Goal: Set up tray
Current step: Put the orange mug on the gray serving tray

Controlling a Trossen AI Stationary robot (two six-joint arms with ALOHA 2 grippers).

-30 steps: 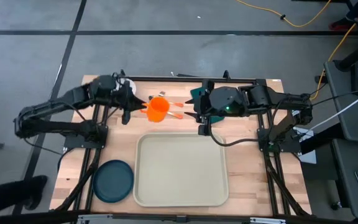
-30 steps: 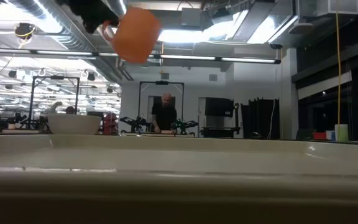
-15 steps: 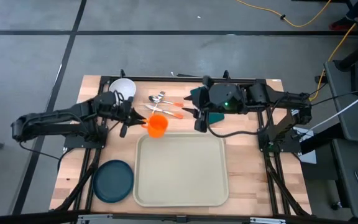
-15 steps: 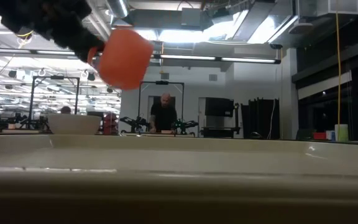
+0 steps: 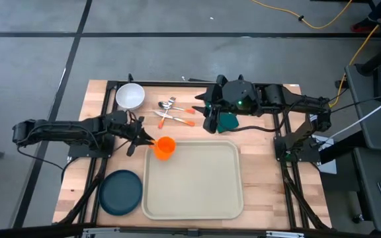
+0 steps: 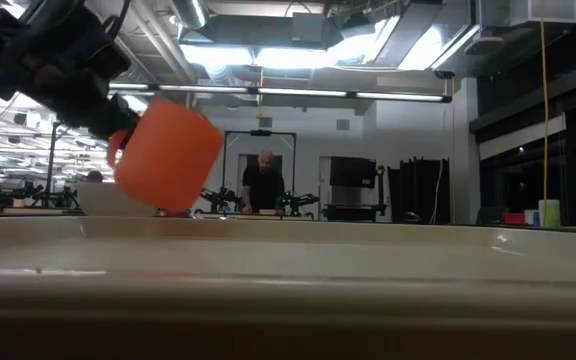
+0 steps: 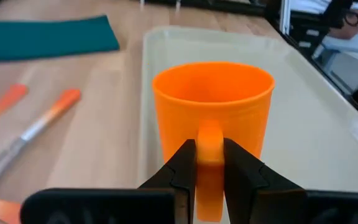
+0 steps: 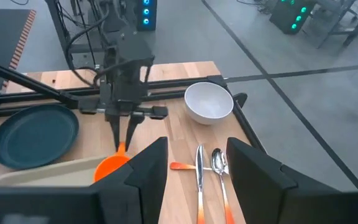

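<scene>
Your tray point(image 5: 192, 180) sits in the lower middle of the high view, and nothing rests on it yet. Your left gripper point(image 7: 209, 163) is clamped on the handle of the orange cup point(image 5: 165, 147), held at the tray's upper-left corner and, in the low view, clear of the surface. Your right gripper point(image 5: 207, 123) hovers above centre with its fingers spread apart and nothing between them, beside the green napkin point(image 5: 228, 121). Left to do, by my reading: set the cup down, then bring in the white bowl point(image 5: 130, 96), the 3 orange-handled utensils point(image 5: 175, 112), the napkin and the dark plate point(image 5: 120, 192).
</scene>
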